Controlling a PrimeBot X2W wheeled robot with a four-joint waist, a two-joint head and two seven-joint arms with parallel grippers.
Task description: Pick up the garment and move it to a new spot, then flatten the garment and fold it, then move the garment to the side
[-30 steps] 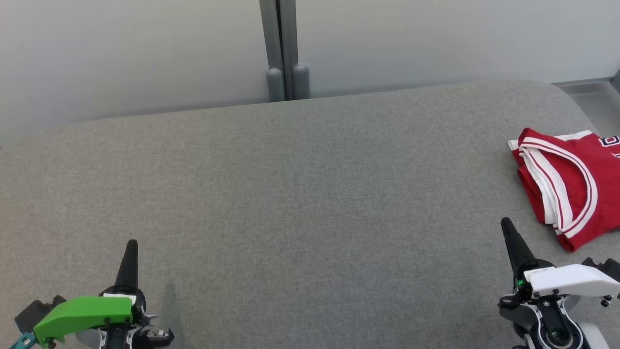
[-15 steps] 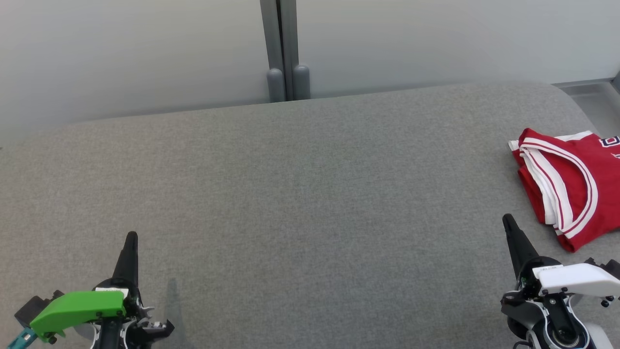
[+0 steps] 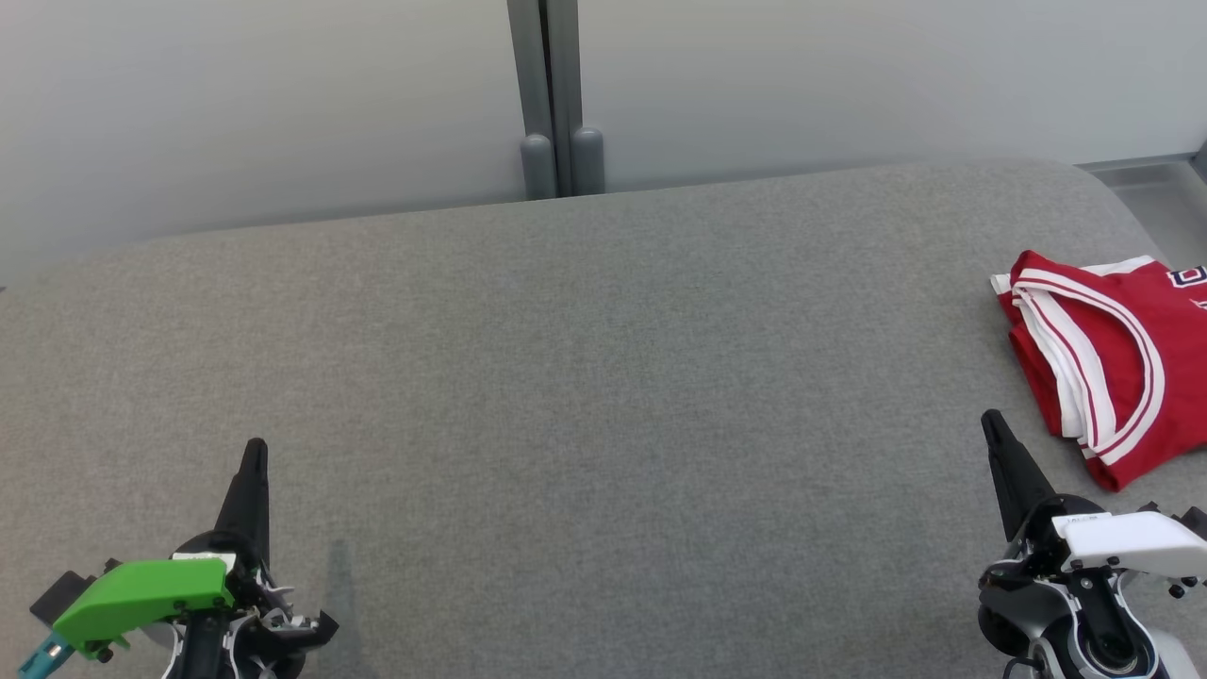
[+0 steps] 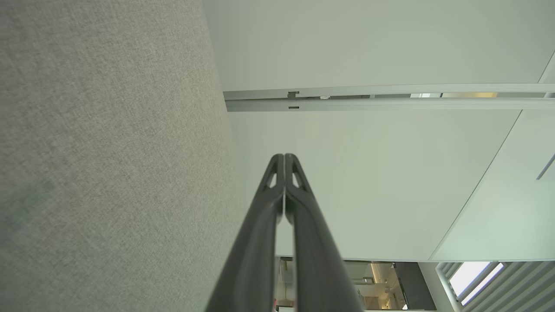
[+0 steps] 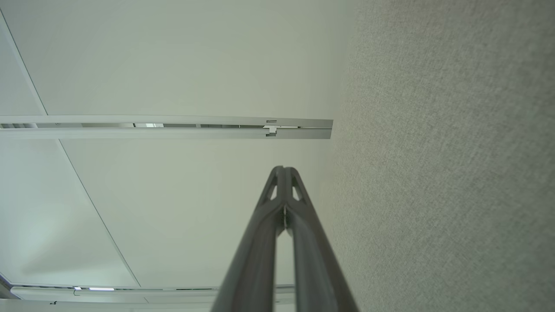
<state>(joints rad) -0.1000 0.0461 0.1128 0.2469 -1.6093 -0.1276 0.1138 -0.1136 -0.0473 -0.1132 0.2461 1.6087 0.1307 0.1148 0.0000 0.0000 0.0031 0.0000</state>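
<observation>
A folded red garment with white and red striped trim lies at the right edge of the grey padded surface in the head view, partly cut off by the frame. My left gripper is at the lower left, shut and holding nothing, far from the garment. My right gripper is at the lower right, shut and holding nothing, its tip a short way left of the garment's near corner. In the left wrist view the left gripper has its fingers pressed together. The right gripper looks the same in the right wrist view.
A pale wall stands behind the surface, with a grey upright post at its middle. The surface's rounded far right corner drops to a light floor.
Both grippers have slid slightly up the head view. The garment has not moved.
</observation>
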